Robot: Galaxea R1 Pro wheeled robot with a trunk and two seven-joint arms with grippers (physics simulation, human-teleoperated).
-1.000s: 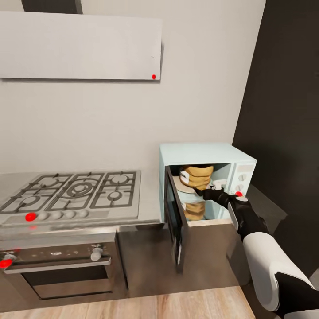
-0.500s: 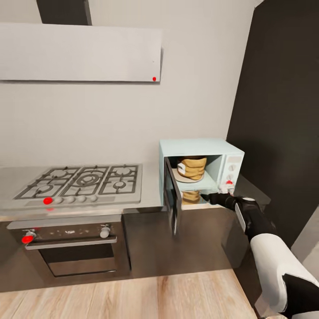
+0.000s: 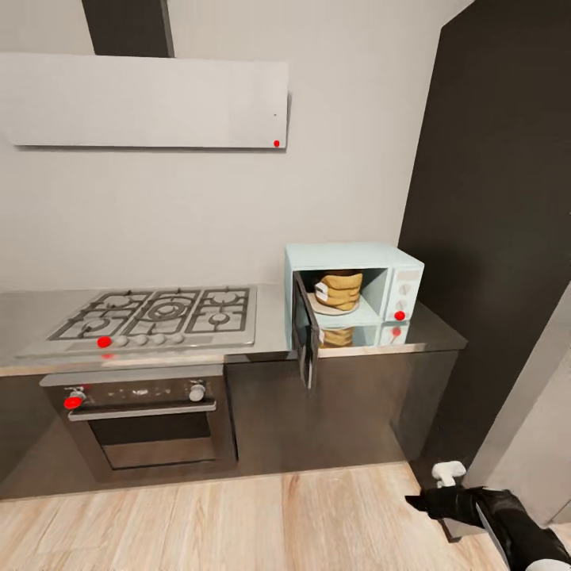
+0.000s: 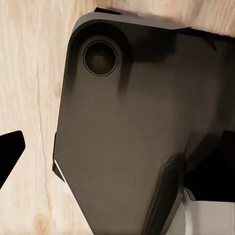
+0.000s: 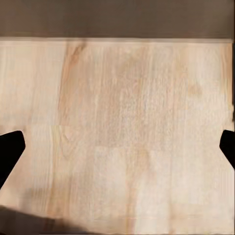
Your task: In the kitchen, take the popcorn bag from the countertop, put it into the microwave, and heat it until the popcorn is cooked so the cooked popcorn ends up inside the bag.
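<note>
Mustard-yellow, the popcorn bag (image 3: 340, 290) is seen inside the microwave (image 3: 353, 281), whose door (image 3: 302, 337) hangs open at the counter's (image 3: 432, 331) right end. Low over the wooden floor (image 3: 238, 519), the right gripper's (image 5: 117, 144) fingers (image 5: 10, 149) are spread, empty. The left fingers' state cannot be told.

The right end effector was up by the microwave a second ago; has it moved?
Yes. The right end effector has pulled back from the microwave and dropped low, over the wooden floor.

r pincer (image 5: 117, 147) tips wide apart at frame edges, over wood floor (image 5: 127, 127); dark cabinet base (image 5: 117, 17) beyond.
</note>
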